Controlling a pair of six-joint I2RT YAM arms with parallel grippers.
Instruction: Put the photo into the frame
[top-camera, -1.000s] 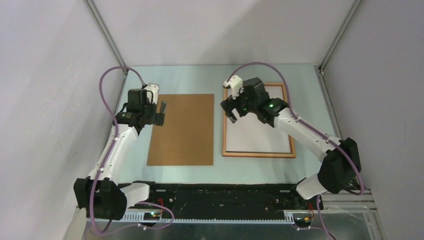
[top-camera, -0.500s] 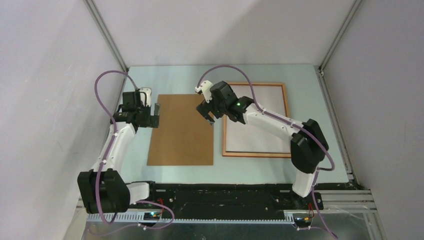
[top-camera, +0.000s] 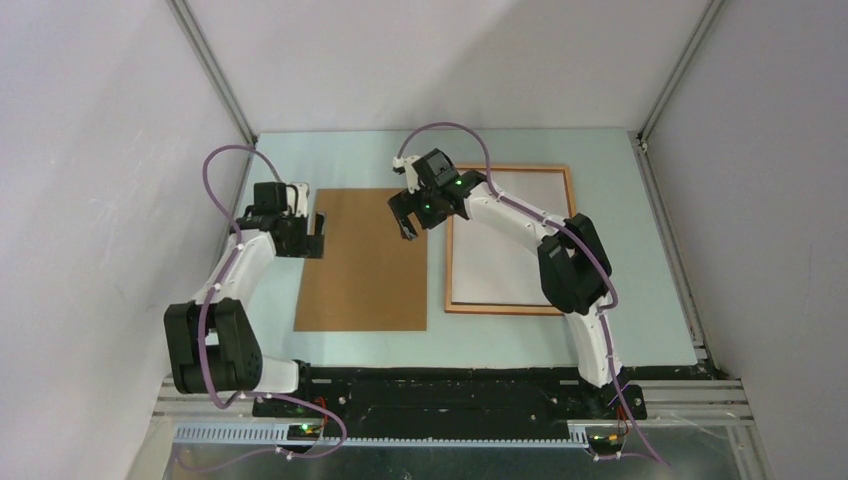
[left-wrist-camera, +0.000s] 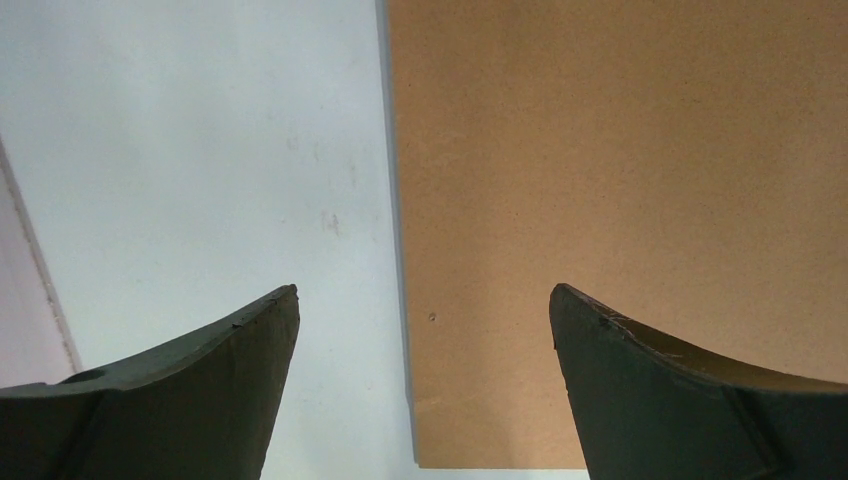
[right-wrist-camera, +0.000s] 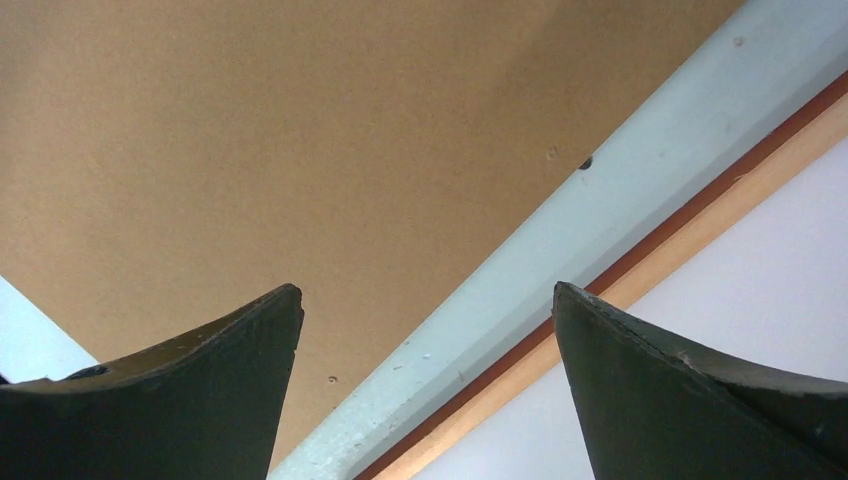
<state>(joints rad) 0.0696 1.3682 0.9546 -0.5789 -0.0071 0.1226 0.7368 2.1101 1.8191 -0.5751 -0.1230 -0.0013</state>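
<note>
Tabletop (top-camera: 500, 150), left claw (top-camera: 316, 234), right claw (top-camera: 406, 222) wide above board (top-camera: 365, 265)

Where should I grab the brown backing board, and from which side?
Probably its long left edge, coming from the left: the backing board lies flat and thin on the table, and the open left gripper hangs over that edge with a finger on each side.

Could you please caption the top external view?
Open left gripper and right gripper flank the backing board; the frame lies alongside.

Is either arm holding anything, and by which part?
Nothing is held: the left end effector and right end effector are both open and empty.
</note>
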